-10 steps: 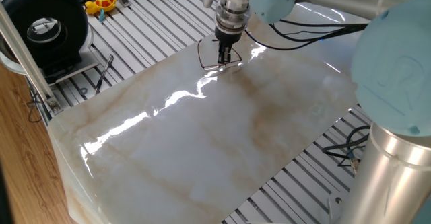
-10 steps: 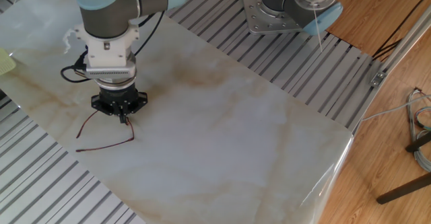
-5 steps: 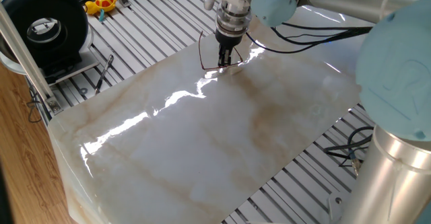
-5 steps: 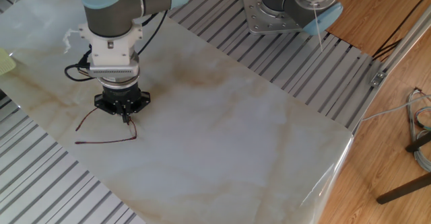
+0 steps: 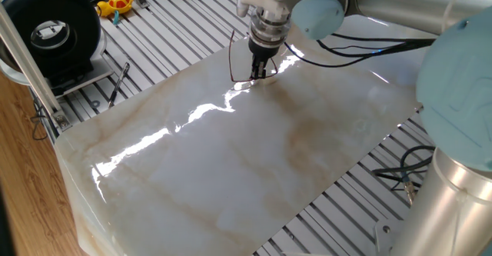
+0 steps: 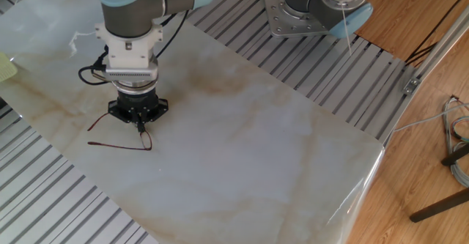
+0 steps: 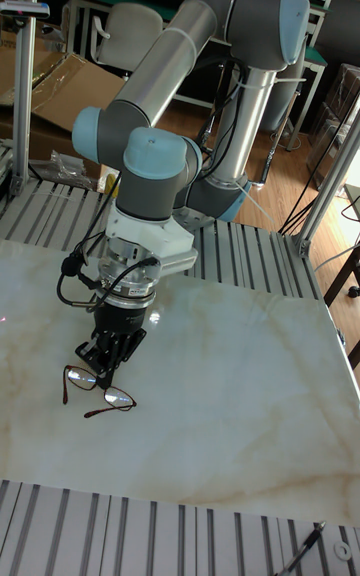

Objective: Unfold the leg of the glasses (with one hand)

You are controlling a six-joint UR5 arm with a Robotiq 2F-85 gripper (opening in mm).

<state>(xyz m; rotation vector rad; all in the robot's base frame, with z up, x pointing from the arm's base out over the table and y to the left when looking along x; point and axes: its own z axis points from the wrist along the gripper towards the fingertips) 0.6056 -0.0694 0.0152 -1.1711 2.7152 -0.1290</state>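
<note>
1. Fingers of the gripper [image 7: 107, 368] point straight down at the marble slab and sit close together over the glasses [image 7: 98, 389]; from where I stand they look pinched on the frame near one lens.
2. Those glasses are held upright in the gripper's fingers over the marble tabletop [image 6: 242, 149], near its edge. In the tall fixed view both lenses show just below the fingertips, with one slender arm trailing out along the slab.
3. From the other fixed view, the glasses [image 6: 121, 141] read as a thin dark-red wire: one long arm runs along the slab away from the gripper [image 6: 141, 129], and a shorter piece angles up beside the wrist.
4. In one fixed view the gripper [image 5: 260, 71] stands upright at the far side of the slab, the glasses [image 5: 241, 60] just beside it, with one thin arm rising next to the fingers.
5. Beyond the slab, on the slatted bench, I see a dark pen-like tool [image 5: 118, 83], a round black device [image 5: 52, 29] and a yellow toy [image 5: 115, 4].
</note>
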